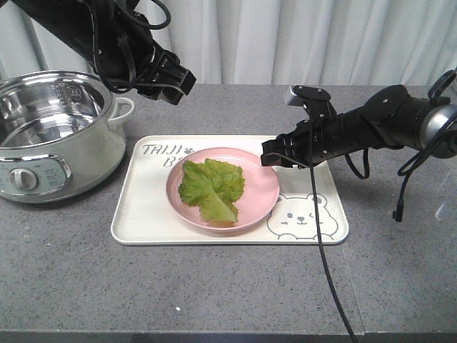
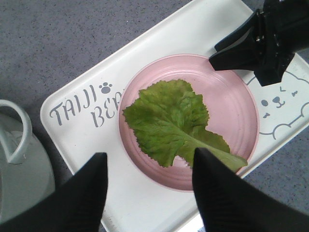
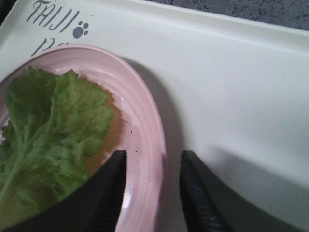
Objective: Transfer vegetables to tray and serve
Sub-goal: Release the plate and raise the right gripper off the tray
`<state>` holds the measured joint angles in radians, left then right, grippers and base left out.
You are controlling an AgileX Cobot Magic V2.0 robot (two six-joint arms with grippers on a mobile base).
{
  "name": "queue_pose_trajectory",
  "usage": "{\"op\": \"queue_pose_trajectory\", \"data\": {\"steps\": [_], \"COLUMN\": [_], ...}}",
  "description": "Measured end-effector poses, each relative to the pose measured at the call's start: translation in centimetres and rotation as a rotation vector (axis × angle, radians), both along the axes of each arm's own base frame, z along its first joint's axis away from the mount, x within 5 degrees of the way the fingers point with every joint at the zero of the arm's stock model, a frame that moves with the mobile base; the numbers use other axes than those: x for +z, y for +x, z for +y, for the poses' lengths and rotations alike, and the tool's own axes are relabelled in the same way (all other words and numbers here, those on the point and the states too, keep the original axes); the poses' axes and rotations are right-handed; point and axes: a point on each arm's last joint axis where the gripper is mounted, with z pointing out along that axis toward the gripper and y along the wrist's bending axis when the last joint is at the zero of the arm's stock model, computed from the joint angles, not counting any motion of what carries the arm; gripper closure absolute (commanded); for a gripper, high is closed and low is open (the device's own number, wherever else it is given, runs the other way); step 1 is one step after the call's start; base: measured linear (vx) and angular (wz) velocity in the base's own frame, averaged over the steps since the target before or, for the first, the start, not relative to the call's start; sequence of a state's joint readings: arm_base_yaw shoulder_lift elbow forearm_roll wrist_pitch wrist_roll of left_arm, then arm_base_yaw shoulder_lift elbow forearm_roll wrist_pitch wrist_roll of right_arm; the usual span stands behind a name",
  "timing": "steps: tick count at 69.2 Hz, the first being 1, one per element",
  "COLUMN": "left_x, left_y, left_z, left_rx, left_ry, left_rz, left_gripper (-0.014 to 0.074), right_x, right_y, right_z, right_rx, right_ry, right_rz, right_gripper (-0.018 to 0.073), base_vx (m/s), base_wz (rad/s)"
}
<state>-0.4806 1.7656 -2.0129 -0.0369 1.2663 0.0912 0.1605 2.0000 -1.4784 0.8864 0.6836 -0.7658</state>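
While the grey counter (image 1: pixel 214 286) carries a steel electric pot (image 1: pixel 50 136) at left, the cream TAIJI BEAR tray (image 1: pixel 143 214) lies just beside it, holding a pink plate (image 1: pixel 260 193). Lettuce leaf (image 1: pixel 211 187) lies flat on the plate. Right gripper (image 3: pixel 154 157): part-open, straddling the plate's rim, contact unclear. Left gripper (image 2: pixel 149 157): half open, empty, raised near the pot.

Front camera, wide, near side of the pink plate (image 1: pixel 260 187). My left wrist looks down over it; my right crowds its rim. All three share it.
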Motion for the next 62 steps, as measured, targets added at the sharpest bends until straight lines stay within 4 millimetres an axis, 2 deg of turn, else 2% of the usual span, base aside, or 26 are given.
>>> {"op": "queue_pose_trajectory", "data": {"steps": [8, 23, 29, 35, 42, 50, 62], "left_x": [0.0, 0.0, 0.1, 0.1, -0.1, -1.8, -6.4], "left_y": [0.1, 0.5, 0.7, 0.8, 1.1, 1.8, 2.0], "left_z": [0.2, 1.0, 1.3, 1.6, 2.3, 3.4, 4.4], "left_rx": [0.028, 0.155, 0.200, 0.249, 0.314, 0.389, 0.432], "left_ry": [0.013, 0.038, 0.042, 0.036, 0.011, 0.018, 0.082], "left_rz": [-0.006, -0.024, -0.031, -0.033, -0.016, 0.041, 0.189], "left_gripper": [0.0227, 0.0227, 0.0227, 0.0227, 0.0227, 0.0227, 0.0227], "right_x": [1.2, 6.1, 7.6, 8.3, 8.0, 7.7, 7.5], "right_y": [0.2, -0.6, -1.3, -1.8, -2.2, -2.7, -3.2], "right_z": [-0.2, -1.2, -2.0, -3.3, -5.2, -6.8, -8.0], "right_rx": [-0.015, -0.062, -0.100, -0.160, -0.226, -0.251, -0.257], "right_ry": [-0.024, -0.117, -0.175, -0.233, -0.282, -0.311, -0.322], "right_rz": [-0.014, -0.045, -0.015, 0.046, 0.134, 0.225, 0.301], "right_gripper": [0.0083, 0.0099, 0.0105, 0.0105, 0.0105, 0.0105, 0.0105], "base_vx": [0.00, 0.00, 0.00, 0.00, 0.00, 0.00, 0.00], "base_wz": [0.00, 0.00, 0.00, 0.00, 0.00, 0.00, 0.00]}}
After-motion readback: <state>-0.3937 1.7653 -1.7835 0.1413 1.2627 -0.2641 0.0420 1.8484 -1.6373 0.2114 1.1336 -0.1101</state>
